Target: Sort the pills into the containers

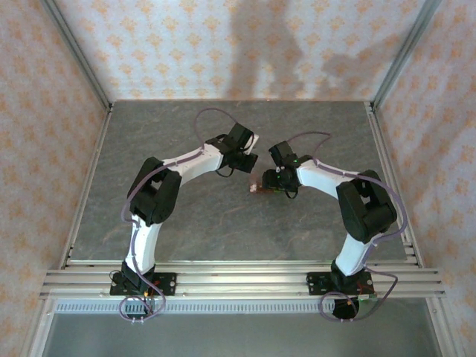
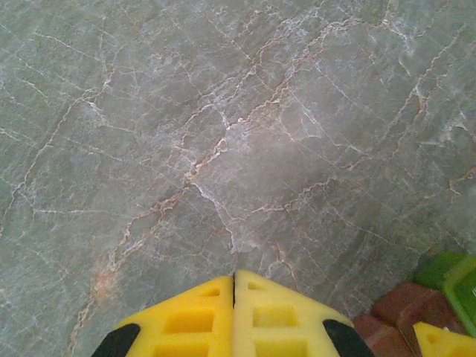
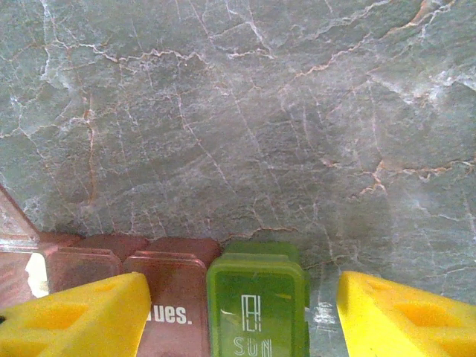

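- Your right gripper (image 3: 245, 320) stands open, its yellow fingers (image 3: 74, 316) straddling the short plastic strip of containers (image 3: 256, 305), at least three red-brown cubes and one green, which lies on the grey marbled desk (image 3: 238, 111).
- One finger hangs over the red-brown lid beside the green cube. Close from here and you likely pinch unevenly, twisting or skidding the strip.
- Your left gripper (image 2: 234, 312) is closed and empty, just beside the strip. Swing it across and it could knock the strip or the other arm.
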### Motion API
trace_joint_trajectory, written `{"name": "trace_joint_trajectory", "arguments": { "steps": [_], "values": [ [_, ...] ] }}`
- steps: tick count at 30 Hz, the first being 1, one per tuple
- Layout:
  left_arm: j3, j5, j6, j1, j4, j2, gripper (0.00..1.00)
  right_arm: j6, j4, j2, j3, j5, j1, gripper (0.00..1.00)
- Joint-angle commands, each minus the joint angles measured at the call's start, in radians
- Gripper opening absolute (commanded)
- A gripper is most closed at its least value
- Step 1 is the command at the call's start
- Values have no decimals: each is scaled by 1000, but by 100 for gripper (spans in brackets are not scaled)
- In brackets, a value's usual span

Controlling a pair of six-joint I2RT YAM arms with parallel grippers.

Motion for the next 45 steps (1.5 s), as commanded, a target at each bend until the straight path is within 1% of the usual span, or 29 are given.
{"name": "trace_joint_trajectory", "arguments": {
  "steps": [1,7,14,23,38,45],
  "values": [
    [36,-34,12,-6,-38,33,0,5,-41,30,-13,63,6,68],
    [66,-40,5,-6,-60,61,0,7,-38,32,-15,61,10,68],
    [72,-15,5,-8,-72,62,0,15,-37,36,-16,64,12,67],
    [41,26,18,-27,-72,20,0,23,-34,41,-19,67,12,67],
    [-42,53,10,-56,-34,-65,0,32,-30,48,-23,71,12,67],
    [-85,63,5,-66,-24,-81,0,34,-30,49,-26,70,12,67]
  ]
}}
